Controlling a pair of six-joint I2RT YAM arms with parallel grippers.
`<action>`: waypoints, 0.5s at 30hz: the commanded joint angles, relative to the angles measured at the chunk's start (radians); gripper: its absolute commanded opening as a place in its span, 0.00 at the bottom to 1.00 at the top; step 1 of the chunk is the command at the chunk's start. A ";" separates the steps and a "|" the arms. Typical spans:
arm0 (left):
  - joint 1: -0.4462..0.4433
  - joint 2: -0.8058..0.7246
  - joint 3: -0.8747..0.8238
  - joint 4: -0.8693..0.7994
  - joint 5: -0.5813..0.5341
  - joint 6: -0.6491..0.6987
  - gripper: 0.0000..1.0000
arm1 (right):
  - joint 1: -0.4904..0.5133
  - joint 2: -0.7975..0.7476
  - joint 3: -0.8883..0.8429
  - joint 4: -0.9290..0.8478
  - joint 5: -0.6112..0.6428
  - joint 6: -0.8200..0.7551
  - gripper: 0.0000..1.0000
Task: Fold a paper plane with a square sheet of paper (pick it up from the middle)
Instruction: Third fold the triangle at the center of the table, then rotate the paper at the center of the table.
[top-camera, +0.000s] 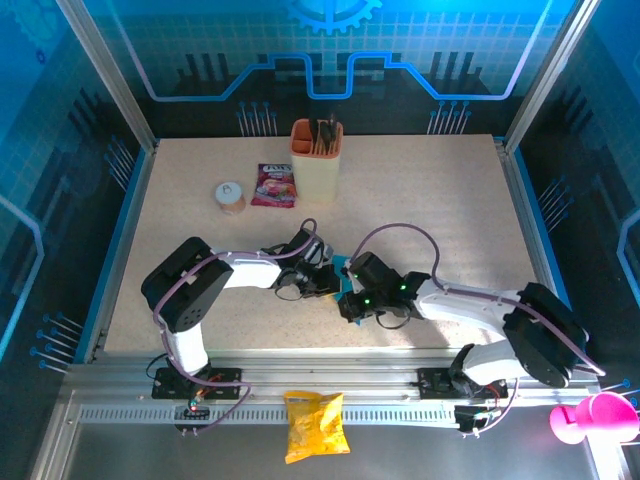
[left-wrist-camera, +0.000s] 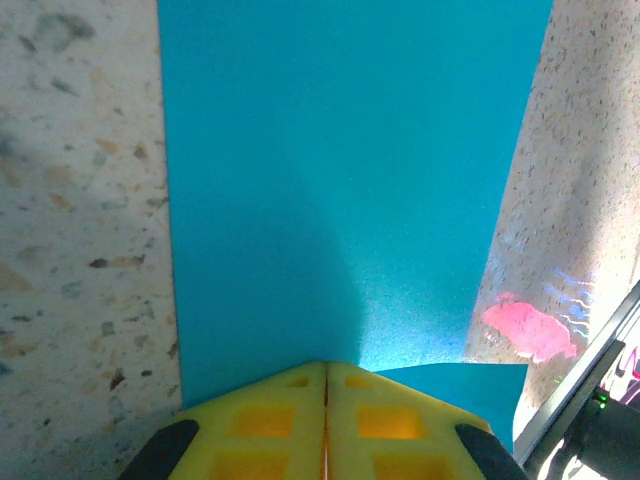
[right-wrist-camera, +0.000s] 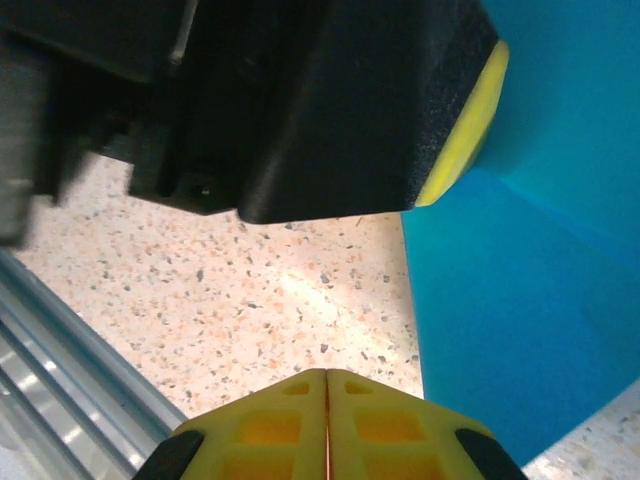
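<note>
In the middle of the speckled beige table (top-camera: 440, 200), the thin bright-blue square sheet of paper (left-wrist-camera: 340, 180) lies as a strip running away from my left gripper (left-wrist-camera: 326, 365). Those fingers (left-wrist-camera: 270, 410) are pressed tight together right at its near edge; can't tell if a layer's caught. My right gripper (right-wrist-camera: 327, 372) is closed too, holding nothing, over the tabletop just beside the paper. For a clean crease I'd reckon: press down flat, slide slowly, keep the edges lined up.
</note>
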 joint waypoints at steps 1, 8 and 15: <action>-0.001 0.038 -0.031 -0.071 -0.067 -0.001 0.09 | 0.012 0.040 0.017 0.045 0.013 0.022 0.07; 0.000 0.038 -0.029 -0.076 -0.071 0.002 0.09 | -0.010 0.090 0.006 0.068 0.015 0.010 0.04; -0.001 0.049 -0.024 -0.082 -0.072 0.006 0.08 | -0.027 0.060 -0.088 0.121 -0.001 0.038 0.03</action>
